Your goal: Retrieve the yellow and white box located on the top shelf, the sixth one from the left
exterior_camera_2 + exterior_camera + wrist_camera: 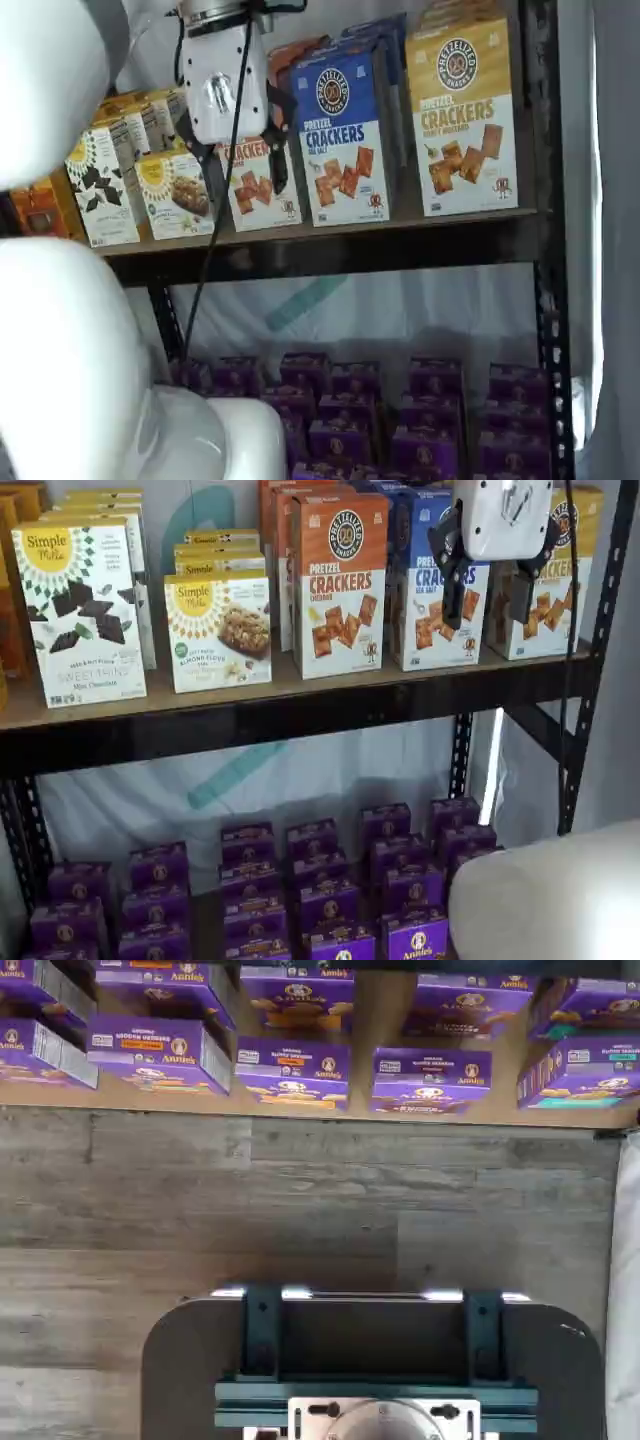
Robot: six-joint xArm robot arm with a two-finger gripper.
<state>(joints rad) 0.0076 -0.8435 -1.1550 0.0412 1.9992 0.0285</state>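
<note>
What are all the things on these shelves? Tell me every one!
yellow and white box: one in front, yellow over white, right end of the top shelf.
blue pretzel crackers box: one in front, blue over white, beside it.
orange pretzel crackers box: one in front, orange over white, next along.
almond flour bars box: one in front, white and yellow, further left.
mint chocolate cookie box: one in front, white and yellow, near the left end.
purple boxes: many, lower level.
gripper: one, white body, black fingers open, before the top shelf.
</note>
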